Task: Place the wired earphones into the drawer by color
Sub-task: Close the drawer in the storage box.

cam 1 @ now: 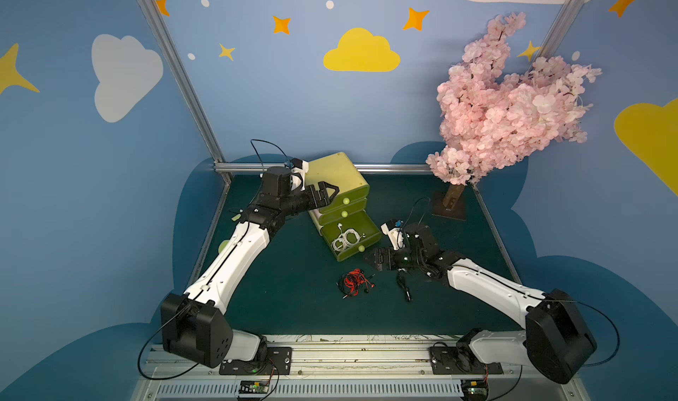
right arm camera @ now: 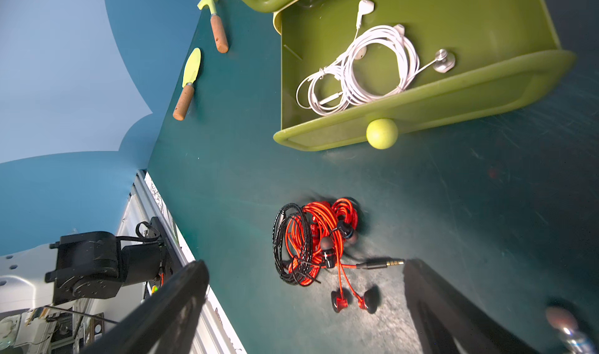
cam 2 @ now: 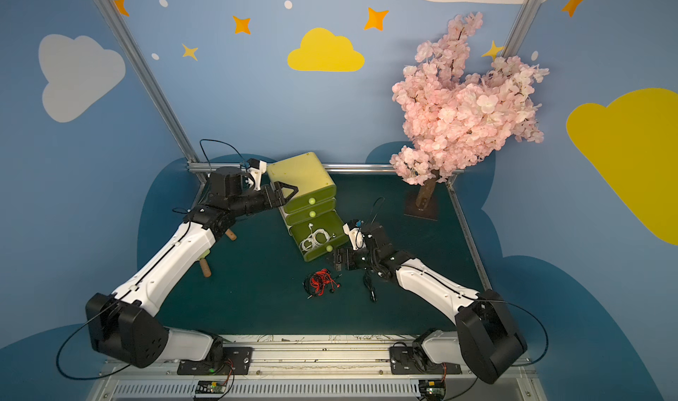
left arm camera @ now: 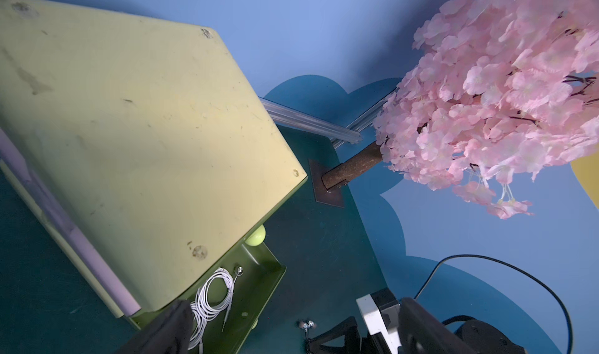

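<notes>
- White earphones: coiled, lay inside the open bottom drawer.
- Red-and-black earphones: on surface before that drawer, plug pointing toward right gripper.
- Black earphones: lengthwise away from drawer.
- Both grippers' fingers spread apart, empty; left gripper beside the cabinet top.

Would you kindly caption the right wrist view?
White earphones in the open bottom drawer; red-and-black earphones on the mat.

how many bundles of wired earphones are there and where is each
3. The white coiled earphones lie in the open bottom green drawer; the red-and-black bundle lies on the dark green table in front of it; the black bundle lies beside the right gripper.
</notes>
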Action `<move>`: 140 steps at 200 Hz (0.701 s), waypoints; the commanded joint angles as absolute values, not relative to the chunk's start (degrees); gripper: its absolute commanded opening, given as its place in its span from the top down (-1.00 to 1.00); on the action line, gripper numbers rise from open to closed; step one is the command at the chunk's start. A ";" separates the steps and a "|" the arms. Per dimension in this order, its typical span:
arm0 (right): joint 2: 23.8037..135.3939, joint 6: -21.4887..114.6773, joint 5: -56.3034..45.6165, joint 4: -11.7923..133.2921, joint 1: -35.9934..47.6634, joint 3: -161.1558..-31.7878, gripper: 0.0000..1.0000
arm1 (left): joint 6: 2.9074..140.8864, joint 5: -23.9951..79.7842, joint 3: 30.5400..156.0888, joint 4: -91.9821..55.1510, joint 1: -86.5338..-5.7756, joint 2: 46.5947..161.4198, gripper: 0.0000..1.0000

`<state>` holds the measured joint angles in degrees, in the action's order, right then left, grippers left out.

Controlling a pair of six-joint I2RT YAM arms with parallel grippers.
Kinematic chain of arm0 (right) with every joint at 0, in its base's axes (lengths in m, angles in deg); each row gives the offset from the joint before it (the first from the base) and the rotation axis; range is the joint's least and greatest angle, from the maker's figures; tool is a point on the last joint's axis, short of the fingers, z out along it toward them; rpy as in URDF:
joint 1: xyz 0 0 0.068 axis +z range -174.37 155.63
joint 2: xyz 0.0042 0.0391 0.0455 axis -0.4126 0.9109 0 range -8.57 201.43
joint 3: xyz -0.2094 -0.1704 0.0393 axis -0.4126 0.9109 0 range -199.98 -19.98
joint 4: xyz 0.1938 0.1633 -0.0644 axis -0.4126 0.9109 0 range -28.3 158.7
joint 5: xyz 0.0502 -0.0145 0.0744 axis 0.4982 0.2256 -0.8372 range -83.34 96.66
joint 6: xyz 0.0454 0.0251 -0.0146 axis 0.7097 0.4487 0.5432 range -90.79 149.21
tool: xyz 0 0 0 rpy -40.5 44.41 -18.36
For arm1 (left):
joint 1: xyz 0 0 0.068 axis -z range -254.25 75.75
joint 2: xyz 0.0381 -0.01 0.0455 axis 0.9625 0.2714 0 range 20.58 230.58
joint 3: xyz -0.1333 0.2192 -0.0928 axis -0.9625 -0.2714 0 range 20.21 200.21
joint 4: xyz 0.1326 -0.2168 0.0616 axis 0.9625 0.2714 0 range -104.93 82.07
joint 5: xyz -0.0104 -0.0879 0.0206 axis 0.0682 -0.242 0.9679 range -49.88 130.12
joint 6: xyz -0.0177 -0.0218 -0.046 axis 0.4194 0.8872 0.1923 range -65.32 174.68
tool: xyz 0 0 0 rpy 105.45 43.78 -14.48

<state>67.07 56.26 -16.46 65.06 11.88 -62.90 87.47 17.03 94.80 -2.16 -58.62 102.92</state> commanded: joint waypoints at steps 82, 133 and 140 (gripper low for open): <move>67.53 56.63 -17.14 65.94 12.61 -63.45 -0.97 | 84.98 17.27 100.42 -6.90 -59.11 111.21 -1.00; 69.10 57.67 -17.56 64.88 12.89 -63.75 -0.97 | 85.25 15.93 103.34 -5.26 -59.07 114.66 -1.00; 69.42 57.85 -17.60 64.87 12.90 -63.95 -0.97 | 85.24 15.55 103.71 -4.81 -59.07 115.05 -1.00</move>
